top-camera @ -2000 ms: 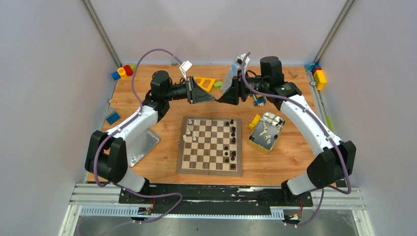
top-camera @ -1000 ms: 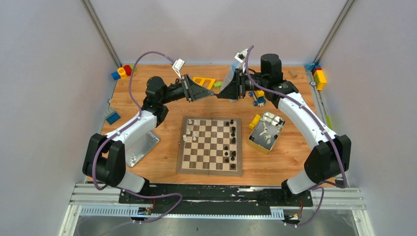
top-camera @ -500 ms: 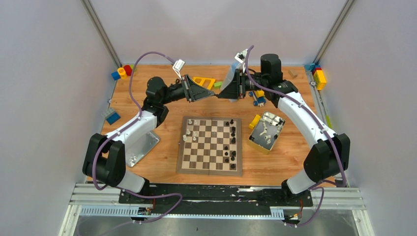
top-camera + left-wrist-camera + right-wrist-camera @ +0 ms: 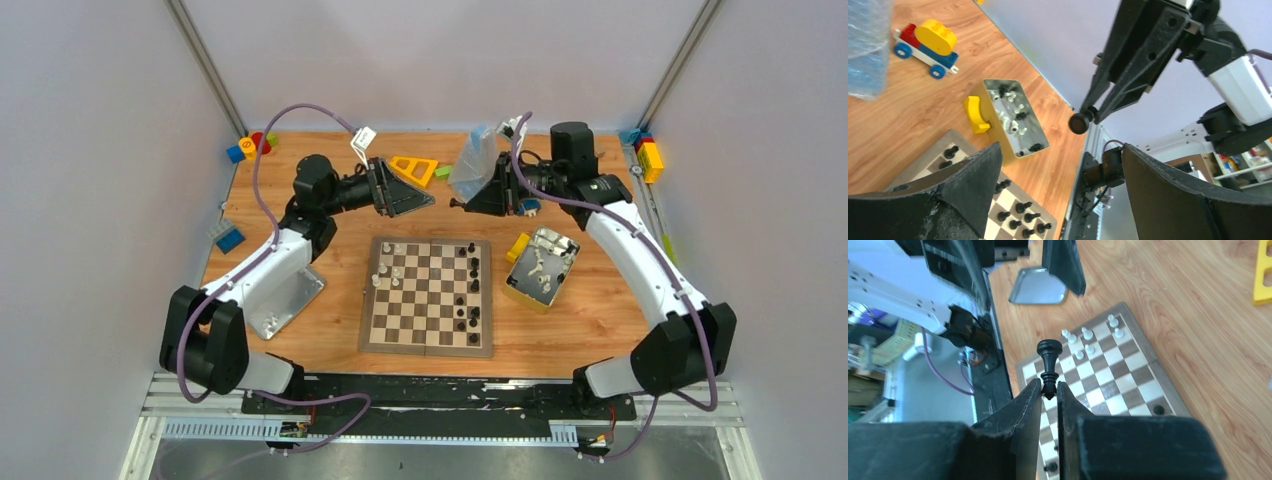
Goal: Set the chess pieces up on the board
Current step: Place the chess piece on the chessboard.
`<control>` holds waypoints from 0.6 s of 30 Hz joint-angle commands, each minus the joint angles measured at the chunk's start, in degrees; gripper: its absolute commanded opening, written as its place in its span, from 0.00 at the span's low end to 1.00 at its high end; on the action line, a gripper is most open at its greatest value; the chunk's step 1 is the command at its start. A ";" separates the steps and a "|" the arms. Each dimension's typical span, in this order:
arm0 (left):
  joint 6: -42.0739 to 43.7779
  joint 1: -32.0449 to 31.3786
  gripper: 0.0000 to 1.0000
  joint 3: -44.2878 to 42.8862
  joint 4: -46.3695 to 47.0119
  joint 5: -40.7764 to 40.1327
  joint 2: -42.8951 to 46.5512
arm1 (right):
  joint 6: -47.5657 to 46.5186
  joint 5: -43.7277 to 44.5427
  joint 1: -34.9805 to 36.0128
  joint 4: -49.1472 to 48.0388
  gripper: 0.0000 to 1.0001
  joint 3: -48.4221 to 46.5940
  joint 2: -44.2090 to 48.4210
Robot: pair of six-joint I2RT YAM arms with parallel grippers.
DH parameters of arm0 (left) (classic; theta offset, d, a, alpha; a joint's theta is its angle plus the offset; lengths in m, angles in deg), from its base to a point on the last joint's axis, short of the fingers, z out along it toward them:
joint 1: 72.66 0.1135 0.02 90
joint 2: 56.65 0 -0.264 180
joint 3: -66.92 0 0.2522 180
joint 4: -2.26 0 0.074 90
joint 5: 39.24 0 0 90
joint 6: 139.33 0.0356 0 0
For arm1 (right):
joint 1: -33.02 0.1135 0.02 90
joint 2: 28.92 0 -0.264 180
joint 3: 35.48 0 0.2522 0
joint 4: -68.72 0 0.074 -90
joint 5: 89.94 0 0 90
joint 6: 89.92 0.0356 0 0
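Right gripper [image 4: 1049,385]: jaws narrow, pinched on the head of a black chess piece [image 4: 1049,365]. The piece's round base sticks out past the fingertips. From the top view it is held in the air just beyond the board's far edge, lying roughly level rather than upright.

Left gripper [image 4: 1060,147]: jaws spread wide, nothing between them. It faces the right gripper across a small gap, also beyond the board's far edge, and is clear of the piece.

Board [image 4: 427,348]: flat on the table, partly set.
- White pieces [image 4: 390,262] cluster at its far-left corner.
- Black pieces [image 4: 468,300] run down its right-hand columns.
- Most squares are bare.

Tin box [image 4: 524,290]: just right of the board, with more pieces loose inside.
Silver lid [image 4: 285,295]: left of the board.

Step in hand, as I judge it: one black piece is carried by the right arm alone, not yet placed.

Next move likely calls for:
- bringing the wrist down over the board's right side
- turning the piece so its base points down
- lowering it onto a free square
- opening only once it stands, without nudging the neighbouring black pieces
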State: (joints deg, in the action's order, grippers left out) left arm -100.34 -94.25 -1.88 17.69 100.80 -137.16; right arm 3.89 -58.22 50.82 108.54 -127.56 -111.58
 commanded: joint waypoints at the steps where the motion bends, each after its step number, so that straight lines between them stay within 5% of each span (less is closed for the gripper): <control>1: 10.58 2.60 0.97 -3.56 -9.31 0.75 4.28 | -18.10 7.43 0.32 14.75 0.00 0.34 6.16; 9: 37.28 4.61 1.00 -15.37 -44.46 -10.51 7.30 | -33.77 28.53 6.63 34.05 0.00 -0.74 5.90; 18: 43.62 9.38 1.00 -19.56 -55.21 -19.53 11.00 | -35.48 43.32 17.32 43.13 0.01 -4.47 -2.26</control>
State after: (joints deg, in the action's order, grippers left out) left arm -63.11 -86.47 -18.34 -29.89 86.63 -128.37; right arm -28.63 -23.93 64.00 145.90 -128.13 -110.07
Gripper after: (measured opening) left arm 0.997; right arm 0.159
